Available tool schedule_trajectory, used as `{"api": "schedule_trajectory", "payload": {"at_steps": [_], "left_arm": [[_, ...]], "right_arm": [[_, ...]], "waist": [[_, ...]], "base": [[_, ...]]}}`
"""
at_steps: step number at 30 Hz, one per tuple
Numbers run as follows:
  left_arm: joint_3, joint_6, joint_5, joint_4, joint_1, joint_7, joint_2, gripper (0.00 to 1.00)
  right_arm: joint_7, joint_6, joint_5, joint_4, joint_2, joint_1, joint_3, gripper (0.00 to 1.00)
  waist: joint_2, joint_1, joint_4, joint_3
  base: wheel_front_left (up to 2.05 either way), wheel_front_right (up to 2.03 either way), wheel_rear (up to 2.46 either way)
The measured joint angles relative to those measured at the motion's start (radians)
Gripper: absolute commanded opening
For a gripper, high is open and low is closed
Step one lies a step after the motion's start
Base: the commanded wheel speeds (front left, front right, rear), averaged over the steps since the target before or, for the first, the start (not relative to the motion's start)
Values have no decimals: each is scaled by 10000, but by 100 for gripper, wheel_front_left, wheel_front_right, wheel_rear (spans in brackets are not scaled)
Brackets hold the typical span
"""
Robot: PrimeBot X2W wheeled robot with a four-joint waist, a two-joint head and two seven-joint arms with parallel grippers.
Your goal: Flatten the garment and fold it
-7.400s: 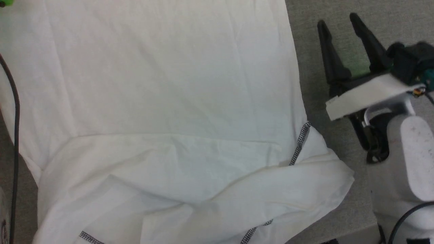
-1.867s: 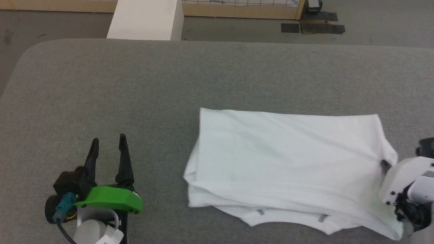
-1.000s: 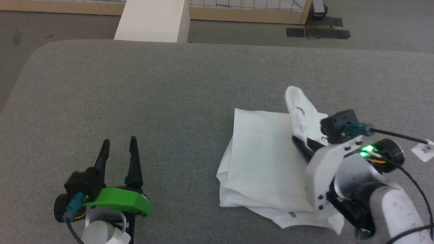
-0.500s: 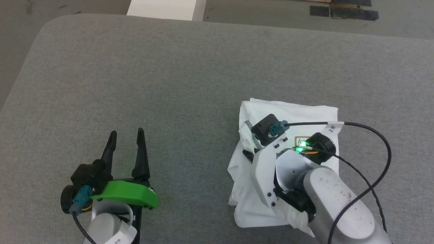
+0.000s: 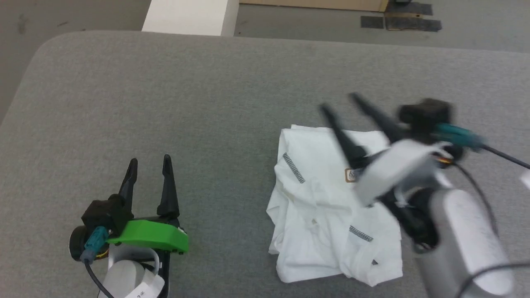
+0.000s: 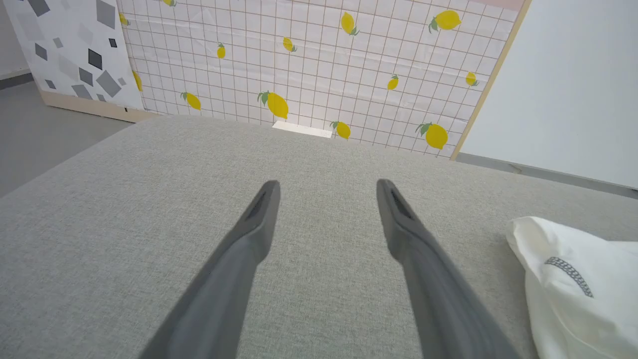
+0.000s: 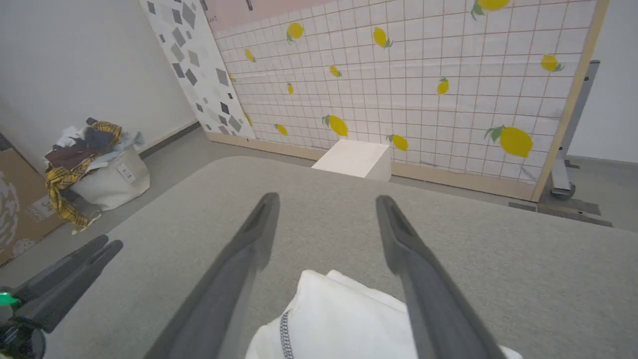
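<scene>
Garment location: the garment is lying on the grey bench, right of centre in the head view and clear of every edge.
Right claw: the right claw is hanging over the far part of the garment, jaws spread wide and gripping nothing. It is showing blurred in the head view.
Left claw: the left claw is sitting low over bare bench, jaws parted and empty.
Key relation: the garment is lying directly below and behind the right claw's tips, which are pointing past the bundle's far edge. From the left claw it is lying well apart to the right, showing in the left wrist view at the right edge.
Nearer arm: the right, by a clear margin.
Long axis: the bundle is running from far to near, somewhat longer that way than across.
Garment appearance: white thin fabric is sitting in a compact, roughly rectangular stack. The top layer is puckering, and the near edge is showing uneven layers.
Markings: two short runs of dark zigzag stitching are showing on top, with a small tan label beside the right claw's finger.
Judgement: the folding is looking largely done, though the stack is looking untidy.
Surroundings: a white box is standing on the floor beyond the bench.
</scene>
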Motion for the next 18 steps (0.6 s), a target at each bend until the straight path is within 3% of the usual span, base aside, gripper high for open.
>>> {"api": "schedule_trajectory", "payload": {"at_steps": [4, 9, 13, 18], "left_arm": [[-4, -54, 29, -50, 14, 0, 0, 100], [-29, -88, 77, -73, 20, 0, -2, 100], [-31, -100, 79, -105, 19, 0, -2, 100], [-46, -102, 90, -121, 19, 0, -2, 100]], "right_arm": [[-771, -2, -63, -481, -6, 1081, -1724, 100], [-1162, -4, 8, -46, -25, 2109, -3212, 100], [-1158, -2, 577, 780, -21, 2474, -3411, 100], [-719, -2, 993, 1521, -6, 2487, -2926, 100]], "waist": [[0, 0, -259, -187], [1, -1, -535, -345], [1, -1, -651, -375], [0, -1, -635, -324]], "base": [[0, 0, 0], [0, 0, 0], [0, 0, 0], [0, 0, 0]]}}
